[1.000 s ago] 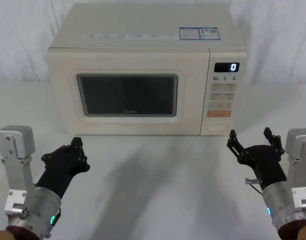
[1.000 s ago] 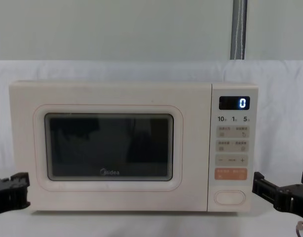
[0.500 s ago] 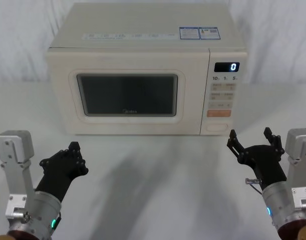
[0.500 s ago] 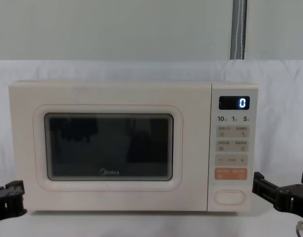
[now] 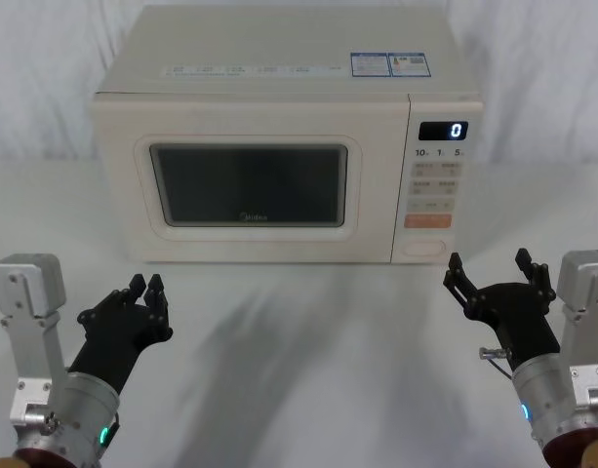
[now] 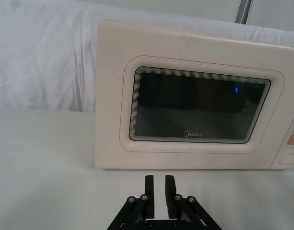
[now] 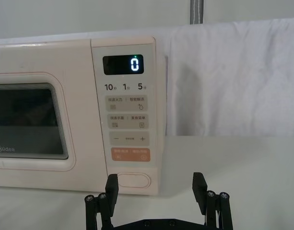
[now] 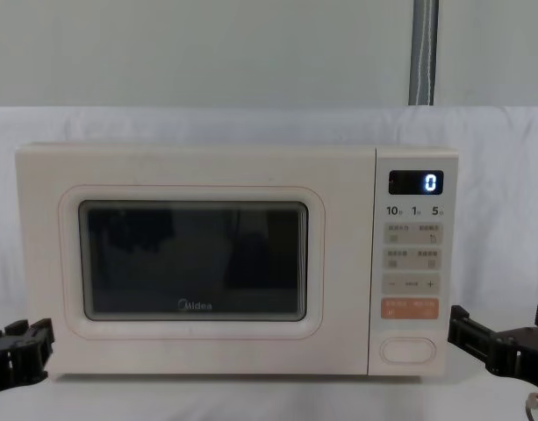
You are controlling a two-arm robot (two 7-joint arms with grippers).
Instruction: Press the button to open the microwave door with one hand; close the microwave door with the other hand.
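- Stood square at the back of the white cloth-draped counter (image 5: 308,331): the microwave (image 5: 279,58), a boxy cream-white shell with a smooth matte skin.
- Sat flush and shut: the microwave door (image 8: 194,263), its dark glass window (image 5: 248,185) a rounded rectangle inside a raised frame.
- Lay lowest on the narrow panel, under the orange pair (image 7: 131,155): the button (image 7: 130,180), an oval with a raised rim, untouched.
- Glowed "0" on the black display (image 8: 416,182).
- Hovered low before the door's left end: the left gripper (image 5: 147,286), black fingers nearly together, a slim gap plain from the left wrist.
- Hung just right of the button, apart from it: the right gripper (image 5: 492,268), fingers (image 7: 111,185) spread wide.
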